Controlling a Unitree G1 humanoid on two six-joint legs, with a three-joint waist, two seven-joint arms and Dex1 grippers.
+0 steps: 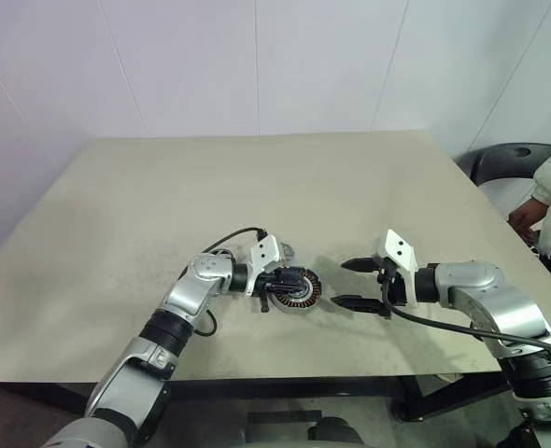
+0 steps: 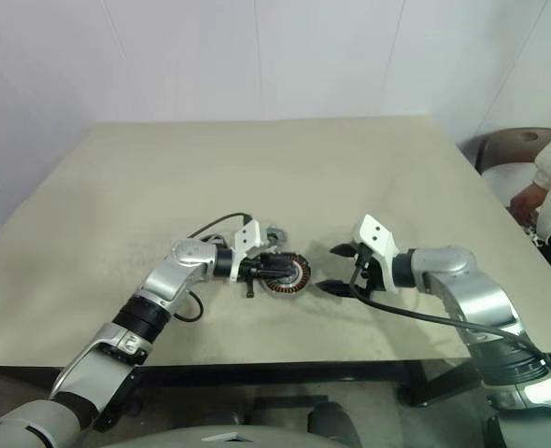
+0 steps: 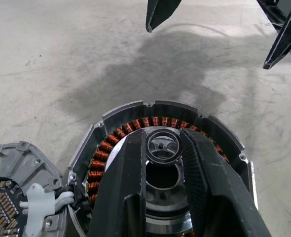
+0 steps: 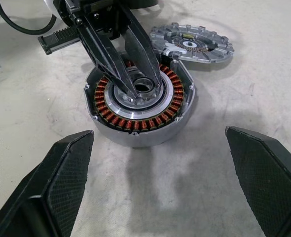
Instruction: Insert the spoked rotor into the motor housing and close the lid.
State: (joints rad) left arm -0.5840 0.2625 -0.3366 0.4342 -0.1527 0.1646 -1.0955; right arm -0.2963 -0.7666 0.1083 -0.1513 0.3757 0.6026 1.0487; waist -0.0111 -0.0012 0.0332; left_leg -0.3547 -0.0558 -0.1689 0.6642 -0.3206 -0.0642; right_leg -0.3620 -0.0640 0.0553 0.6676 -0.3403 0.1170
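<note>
Beige table [image 1: 163, 205]; motor housing [image 4: 140, 106] bears no legible writing

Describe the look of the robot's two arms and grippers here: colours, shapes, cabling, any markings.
Both arms are silver-grey metal with black joint bands. Each wrist carries a white angular block. The left gripper and right gripper each have two black tapered fingers with a fine cross-hatched texture on the pads. A black cable loops off each forearm. No markings are legible.

Beige table [image 1: 257, 187], white walls [image 1: 210, 65]
</note>
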